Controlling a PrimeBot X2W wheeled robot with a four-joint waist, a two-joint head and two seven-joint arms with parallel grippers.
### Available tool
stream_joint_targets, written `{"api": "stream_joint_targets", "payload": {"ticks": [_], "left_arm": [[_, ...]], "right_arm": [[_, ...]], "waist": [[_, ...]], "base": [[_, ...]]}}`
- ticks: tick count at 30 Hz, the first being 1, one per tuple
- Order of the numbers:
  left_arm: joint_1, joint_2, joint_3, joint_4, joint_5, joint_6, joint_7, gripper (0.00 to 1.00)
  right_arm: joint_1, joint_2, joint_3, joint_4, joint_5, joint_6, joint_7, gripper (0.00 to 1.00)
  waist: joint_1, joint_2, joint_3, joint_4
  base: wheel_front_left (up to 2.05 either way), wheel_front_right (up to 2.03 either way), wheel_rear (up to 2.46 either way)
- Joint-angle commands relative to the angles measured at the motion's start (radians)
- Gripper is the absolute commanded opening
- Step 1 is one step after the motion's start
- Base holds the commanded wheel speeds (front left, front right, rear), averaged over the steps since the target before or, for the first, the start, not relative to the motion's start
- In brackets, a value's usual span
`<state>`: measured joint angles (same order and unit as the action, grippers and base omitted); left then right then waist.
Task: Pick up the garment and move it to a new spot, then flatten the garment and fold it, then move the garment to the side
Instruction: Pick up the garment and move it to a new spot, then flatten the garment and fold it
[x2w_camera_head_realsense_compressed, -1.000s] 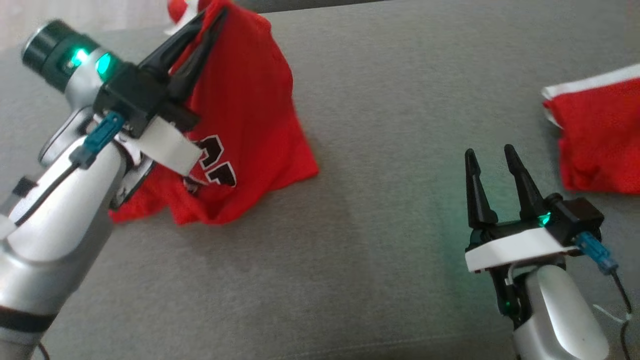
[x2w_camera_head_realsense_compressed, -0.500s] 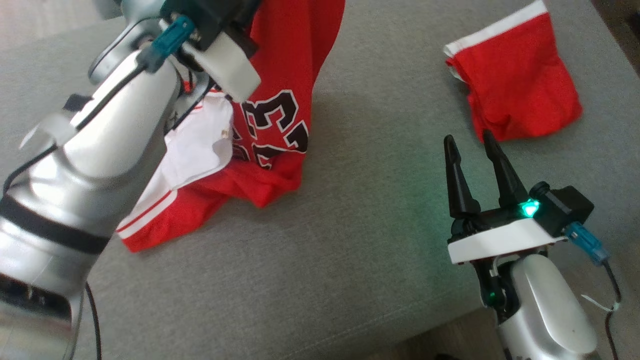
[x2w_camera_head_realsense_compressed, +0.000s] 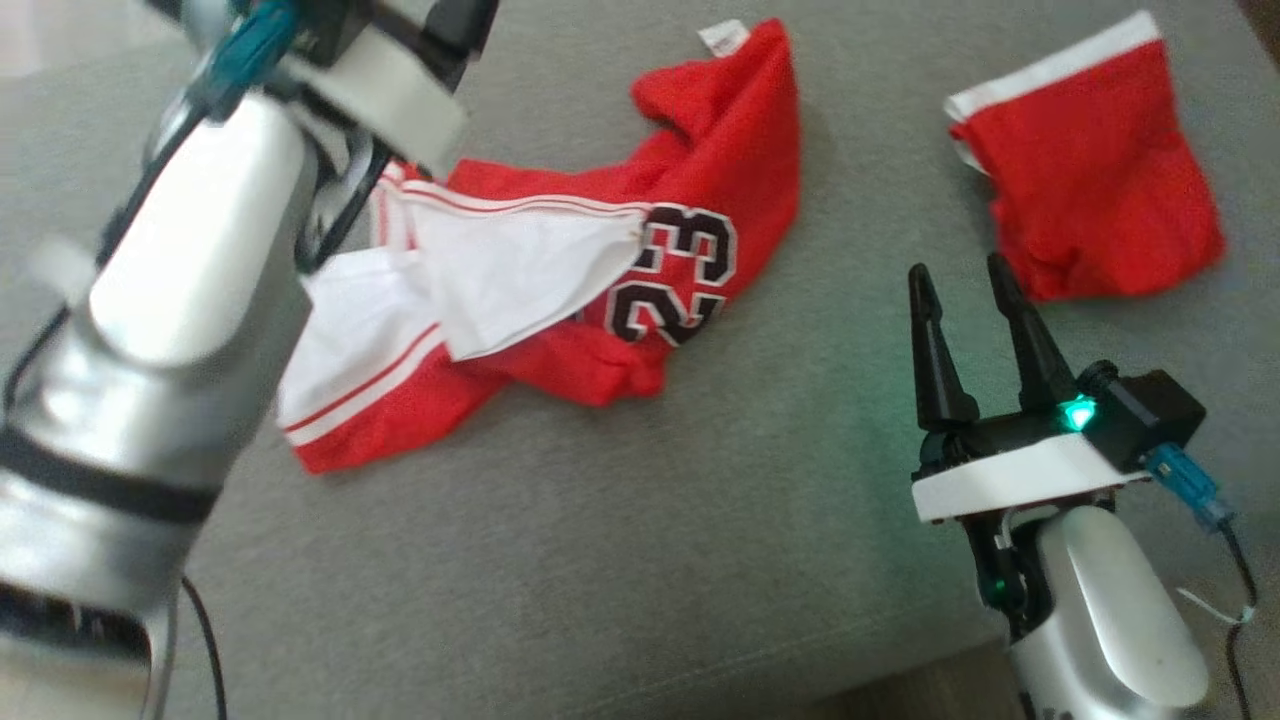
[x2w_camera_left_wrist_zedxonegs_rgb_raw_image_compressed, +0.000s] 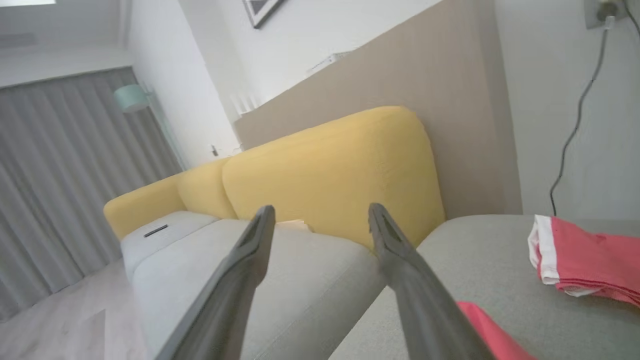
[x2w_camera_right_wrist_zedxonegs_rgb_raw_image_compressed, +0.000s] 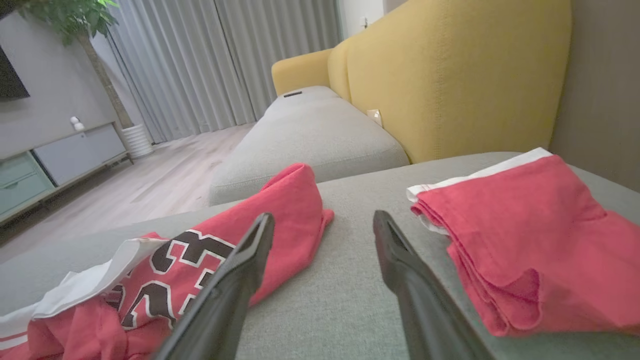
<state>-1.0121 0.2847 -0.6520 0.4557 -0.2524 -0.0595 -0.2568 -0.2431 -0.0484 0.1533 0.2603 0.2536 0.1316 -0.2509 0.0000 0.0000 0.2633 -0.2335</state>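
A red jersey (x2w_camera_head_realsense_compressed: 620, 290) (number 23 showing) lies crumpled on the left of a grey cushion (x2w_camera_head_realsense_compressed: 700, 520). Left gripper (x2w_camera_left_wrist_zedxonegs_rgb_raw_image_compressed: 320, 212), above the cushion, is spread wide and empty. Right gripper (x2w_camera_head_realsense_compressed: 957, 268), over the cushion's right, is likewise wide and empty.

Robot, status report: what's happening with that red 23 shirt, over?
Left tool open, raised. Right tool open, idle. Jersey crumpled on grey cushion, unheld. Second red garment nearby, apart.

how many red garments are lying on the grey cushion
2. The crumpled jersey numbered 23 lies left of centre; the folded red garment with white trim sits far right, beyond the right gripper. Others could lie outside the frame.
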Motion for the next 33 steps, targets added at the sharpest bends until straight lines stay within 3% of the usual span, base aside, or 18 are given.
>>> {"api": "stream_joint_targets", "payload": {"ticks": [1, 8, 15, 19, 24, 33], "left_arm": [[0.023, 0.048, 0.061, -0.057, -0.008, 0.016, -0.005, 1.0], [0.344, 0.053, 0.228, -0.281, -0.037, 0.085, -0.005, 1.0], [0.683, -0.035, 0.323, -0.418, -0.03, 0.105, -0.005, 1.0], [0.812, -0.109, 0.349, -0.436, -0.007, 0.093, -0.005, 1.0], [0.864, -0.165, 0.372, -0.437, 0.026, 0.069, -0.005, 1.0], [0.839, -0.214, 0.405, -0.424, 0.08, 0.002, -0.005, 1.0]], "right_arm": [[-0.012, -0.002, 0.015, -0.029, -0.018, -0.001, -0.011, 1.0], [0.021, -0.002, -0.042, -0.033, -0.088, -0.001, -0.011, 1.0], [0.071, -0.002, -0.066, -0.028, -0.132, -0.001, -0.01, 1.0], [0.083, -0.002, -0.062, -0.025, -0.137, -0.001, -0.002, 1.0], [0.08, -0.002, -0.04, -0.02, -0.134, -0.001, 0.011, 1.0], [-0.024, -0.002, -0.003, 0.057, -0.165, -0.001, 0.088, 1.0]], "waist": [[0.0, 0.0, -0.031, 0.058], [0.0, 0.0, -0.098, 0.183], [0.0, 0.0, -0.149, 0.284], [0.0, 0.0, -0.159, 0.313], [0.0, 0.0, -0.158, 0.334], [0.0, 0.0, -0.114, 0.376]], "base": [[0.0, 0.0, 0.0], [0.0, 0.0, 0.0], [0.0, 0.0, 0.0], [0.0, 0.0, 0.0], [0.0, 0.0, 0.0], [0.0, 0.0, 0.0]]}}
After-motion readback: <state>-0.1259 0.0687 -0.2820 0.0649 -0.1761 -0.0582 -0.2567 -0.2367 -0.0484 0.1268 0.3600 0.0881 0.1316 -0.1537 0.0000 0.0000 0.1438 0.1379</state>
